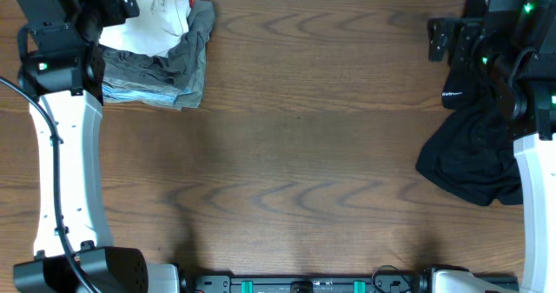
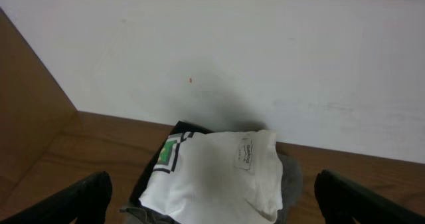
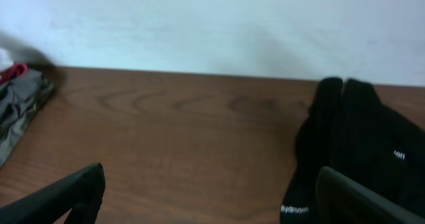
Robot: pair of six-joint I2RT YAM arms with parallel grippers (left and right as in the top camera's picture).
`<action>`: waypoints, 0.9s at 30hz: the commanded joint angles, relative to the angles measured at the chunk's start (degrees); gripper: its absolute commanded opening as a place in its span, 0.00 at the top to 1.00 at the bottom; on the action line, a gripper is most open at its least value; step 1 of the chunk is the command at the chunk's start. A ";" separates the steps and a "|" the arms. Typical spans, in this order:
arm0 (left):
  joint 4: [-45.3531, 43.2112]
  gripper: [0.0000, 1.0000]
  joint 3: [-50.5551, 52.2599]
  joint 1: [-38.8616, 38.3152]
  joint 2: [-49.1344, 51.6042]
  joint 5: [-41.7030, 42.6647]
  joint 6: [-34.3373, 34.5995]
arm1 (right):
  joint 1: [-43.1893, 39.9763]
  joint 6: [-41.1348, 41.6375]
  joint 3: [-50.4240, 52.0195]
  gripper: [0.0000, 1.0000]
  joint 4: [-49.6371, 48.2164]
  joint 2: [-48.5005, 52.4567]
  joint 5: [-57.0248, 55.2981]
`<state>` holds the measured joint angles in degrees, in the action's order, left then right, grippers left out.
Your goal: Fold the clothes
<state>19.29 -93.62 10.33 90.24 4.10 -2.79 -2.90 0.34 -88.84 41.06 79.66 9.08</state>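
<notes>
The white T-shirt (image 2: 211, 174) lies folded atop a grey garment pile (image 1: 174, 71) in the tabletop's (image 1: 295, 145) far left corner, its small grey label unreadable. The left gripper (image 2: 212, 191) gapes wide before it. The right gripper (image 3: 209, 184) is also spread, near a black garment (image 3: 358, 137) with blurred white lettering.

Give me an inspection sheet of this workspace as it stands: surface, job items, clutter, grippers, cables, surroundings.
Surface: brown wooden table, no spills seen.
Job's things: white T-shirt, folded with its green print showing, on top of a pile at the far left corner.
Also the job's things: grey garments under the T-shirt; black garment crumpled at the right edge.
Clutter: none seen.
Grippers: left gripper, jaws open and empty, facing the T-shirt; right gripper, jaws open and empty, beside the black garment.
Cables: black cable running along the left arm.
Surroundings: white wall behind the table.
</notes>
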 commanded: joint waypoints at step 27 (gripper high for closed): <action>0.02 0.02 0.02 -0.02 0.00 -0.26 0.11 | 0.28 -15.21 57.05 0.01 -44.83 -49.66 -6.73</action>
<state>19.31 -93.62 10.33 90.24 4.10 -2.79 -2.90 -11.94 -39.31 -3.11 33.67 2.92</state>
